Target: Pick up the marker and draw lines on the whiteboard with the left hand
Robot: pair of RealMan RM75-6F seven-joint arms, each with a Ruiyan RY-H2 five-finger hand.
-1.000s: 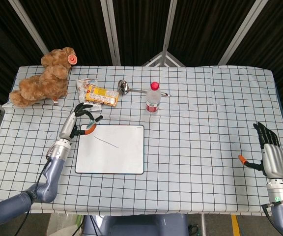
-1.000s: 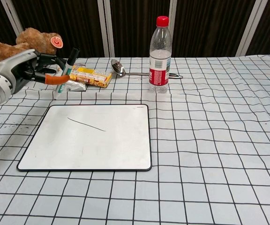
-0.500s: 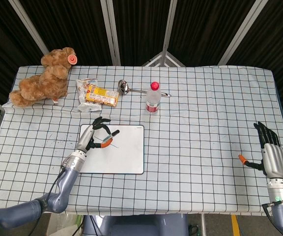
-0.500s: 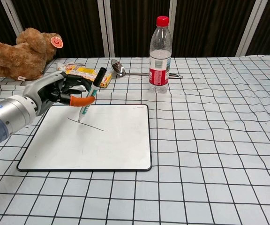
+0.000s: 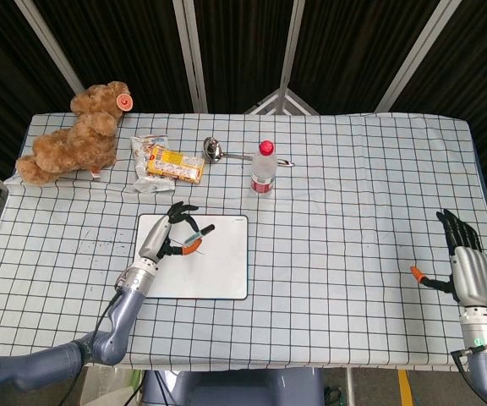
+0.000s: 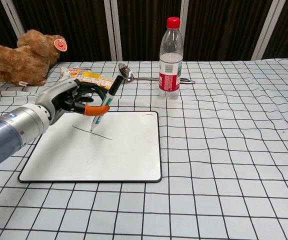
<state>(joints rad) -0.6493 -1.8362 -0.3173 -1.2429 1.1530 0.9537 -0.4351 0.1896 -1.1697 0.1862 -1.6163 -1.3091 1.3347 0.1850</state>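
My left hand (image 6: 69,100) (image 5: 166,233) holds the marker (image 6: 104,104) (image 5: 194,239), pinched between its orange-tipped thumb and fingers, tilted with the black cap up and to the right. The tip points down onto the whiteboard (image 6: 134,150) (image 5: 227,271), on or just over the dark diagonal line (image 6: 106,136) drawn there. The board lies flat on the checked tablecloth, left of centre. My right hand (image 5: 467,262) hangs at the far right edge of the table, fingers spread, holding nothing; the chest view does not show it.
Behind the board stand a water bottle (image 6: 170,57) (image 5: 263,167), a metal spoon (image 6: 129,74) (image 5: 214,149) and a yellow snack packet (image 6: 91,76) (image 5: 172,162). A brown teddy bear (image 6: 19,57) (image 5: 74,135) lies at the back left.
My left hand has carried the marker from behind the board's far left corner down over the board, then right along the drawn line. The right hand has not moved.
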